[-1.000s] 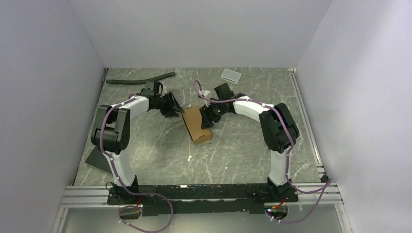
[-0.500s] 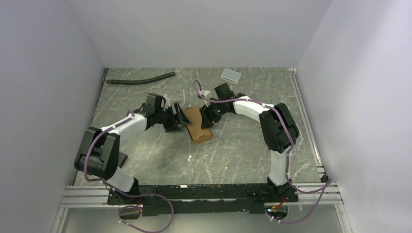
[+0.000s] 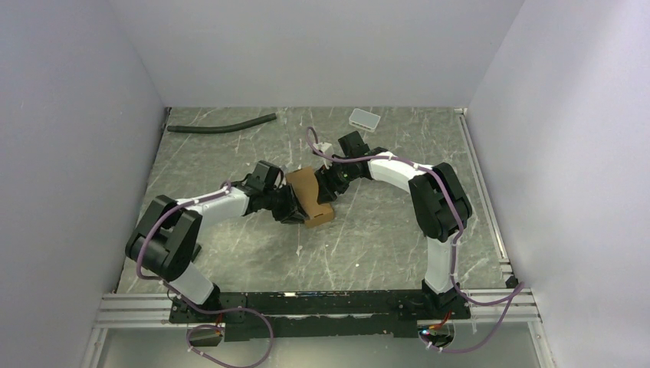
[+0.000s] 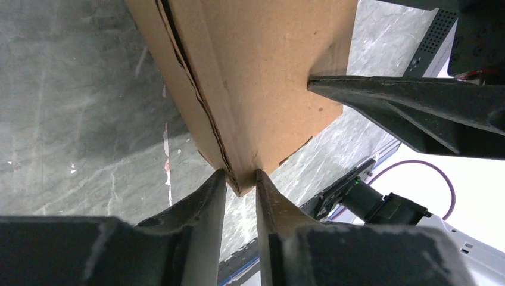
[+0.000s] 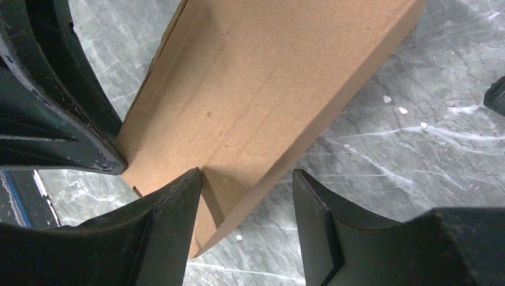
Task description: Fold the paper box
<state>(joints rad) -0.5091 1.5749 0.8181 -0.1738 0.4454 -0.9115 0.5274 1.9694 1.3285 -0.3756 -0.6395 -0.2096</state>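
the paper box (image 3: 310, 195) lies on the grey marbled table (image 3: 368, 245) about midway between the two arms, a brown oblong carton with its long side running away from the bases and tilted a little to the left

the left gripper (image 4: 240, 179) comes at it from the left, at the near end; its two fingers stand almost together and pinch a folded corner of the cardboard between their tips, with a creased seam running up the box just above them

the right gripper (image 5: 247, 179) meets the box from the far right side; its jaws stand about half apart over one corner of the carton, the left-hand finger in its own view (image 5: 172, 220) pressed against the flat brown face and the other finger (image 5: 321, 226) apart from the cardboard, over bare table, so it clamps nothing

well behind the box, near the back wall, a dark hose (image 3: 222, 124) lies to the left and a small white tray (image 3: 365, 118) to the right
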